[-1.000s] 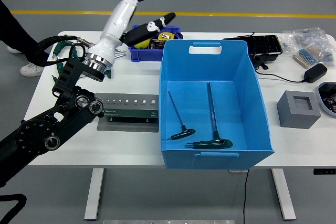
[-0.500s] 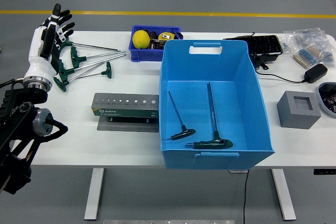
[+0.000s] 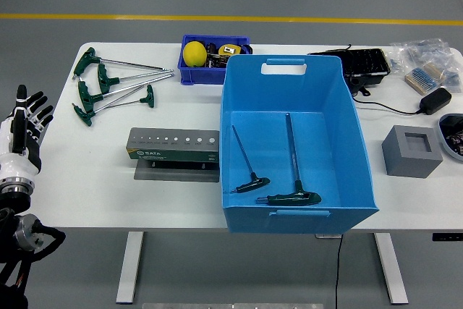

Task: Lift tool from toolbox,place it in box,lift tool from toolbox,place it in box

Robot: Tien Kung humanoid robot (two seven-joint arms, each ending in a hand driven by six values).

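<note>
At the nine o'clock edge of the view, just off the white table (image 3: 87, 179), the left hand (image 3: 22, 132) is hanging with its fingers straight, slightly spread and pointing up, gripping nothing. Toward three o'clock from it, the grey tool holder (image 3: 173, 147) is sitting on the table with its row of holes showing. At about eleven o'clock from the holder, several green-handled wrenches (image 3: 108, 86) are lying loose on the tabletop. Further toward three o'clock, the big blue box (image 3: 293, 139) is holding two wrenches (image 3: 271, 179) on its floor, handles toward six o'clock. At twelve o'clock from the box's left corner, a small blue bin (image 3: 210, 52) is carrying a yellow ball (image 3: 194, 53).
</note>
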